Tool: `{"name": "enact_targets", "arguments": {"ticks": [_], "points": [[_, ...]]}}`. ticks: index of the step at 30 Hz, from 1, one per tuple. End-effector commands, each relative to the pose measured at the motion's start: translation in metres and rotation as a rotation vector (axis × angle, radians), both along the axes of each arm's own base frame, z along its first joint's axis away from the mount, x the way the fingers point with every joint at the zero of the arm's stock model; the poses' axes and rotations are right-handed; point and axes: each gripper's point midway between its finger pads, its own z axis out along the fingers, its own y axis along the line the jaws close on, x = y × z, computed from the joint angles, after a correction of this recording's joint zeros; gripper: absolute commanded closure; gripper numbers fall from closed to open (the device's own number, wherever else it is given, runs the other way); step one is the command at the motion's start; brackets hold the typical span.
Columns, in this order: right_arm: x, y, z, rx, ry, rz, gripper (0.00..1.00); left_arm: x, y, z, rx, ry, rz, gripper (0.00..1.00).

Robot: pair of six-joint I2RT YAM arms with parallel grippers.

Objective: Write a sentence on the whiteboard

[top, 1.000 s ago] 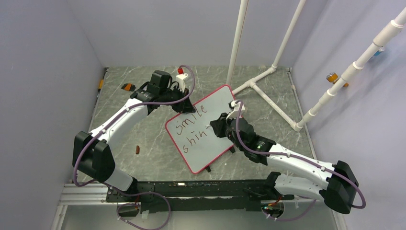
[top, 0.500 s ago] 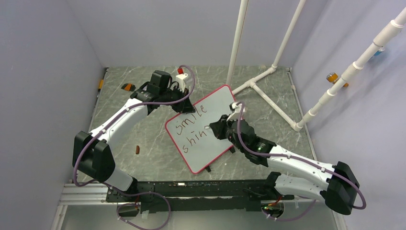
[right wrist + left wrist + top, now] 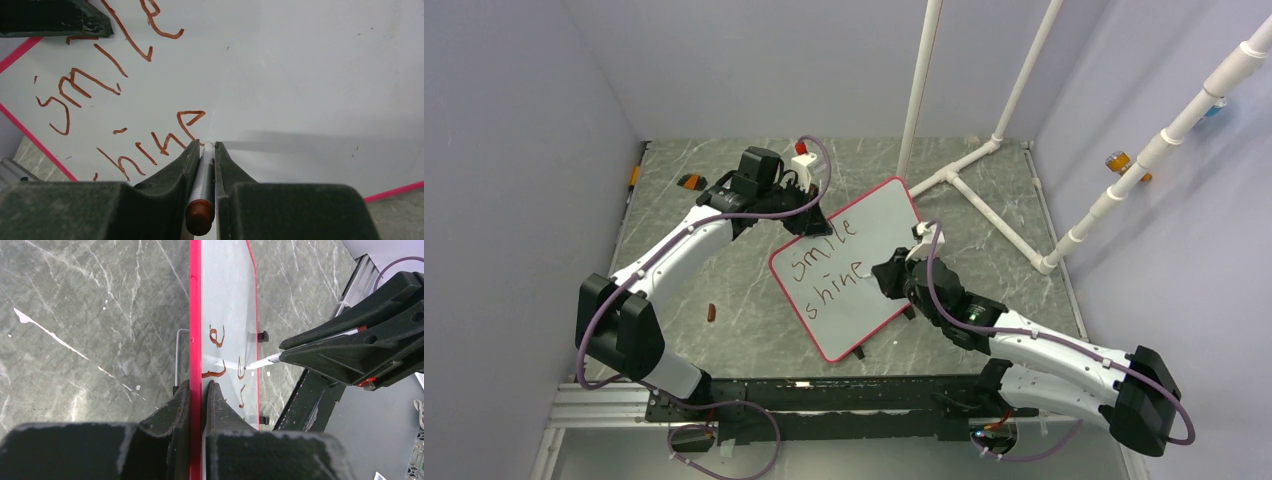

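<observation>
Top view, left of centre: small brown piece (image 3: 712, 313) on marble table (image 3: 994, 215), well apart from board. Above it, left gripper (image 3: 807, 222) clenched on upper-left red rim of whiteboard (image 3: 879, 220), one finger on each face. Mid-frame: whiteboard on table, sentence (image 3: 826, 268) on its left half, "smile" above "shine". Right of centre: right gripper (image 3: 886, 275) grasping marker (image 3: 205, 170), tip at board surface beside final "e". Upper right: white pipe frame (image 3: 984, 150).
</observation>
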Motion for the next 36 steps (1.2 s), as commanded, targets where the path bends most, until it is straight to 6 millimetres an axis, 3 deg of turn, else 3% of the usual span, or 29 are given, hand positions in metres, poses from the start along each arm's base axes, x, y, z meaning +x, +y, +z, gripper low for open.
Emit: {"name": "enact_targets", "arguments": {"ticks": [1,8,15,19,28,36], "points": [[0.008,-0.016,-0.001,-0.050,-0.017,-0.077,1.00,0.020,0.006,0.027,0.014,-0.177,0.039,1.00],[0.018,-0.017,0.022,-0.091,-0.070,-0.093,1.00,0.021,0.007,0.025,0.019,-0.177,0.038,1.00],[0.022,-0.026,0.062,-0.104,-0.161,-0.110,1.00,0.022,0.006,0.025,0.019,-0.177,0.040,1.00],[0.019,-0.029,0.067,-0.066,-0.188,-0.107,1.00,0.022,0.007,0.024,0.022,-0.175,0.044,1.00],[-0.014,-0.007,0.066,0.075,-0.306,0.133,1.00,0.030,0.013,0.015,0.047,-0.170,0.107,1.00],[-0.053,0.026,0.064,0.115,-0.482,0.380,1.00,0.036,0.022,0.011,0.076,-0.176,0.172,1.00]]}}
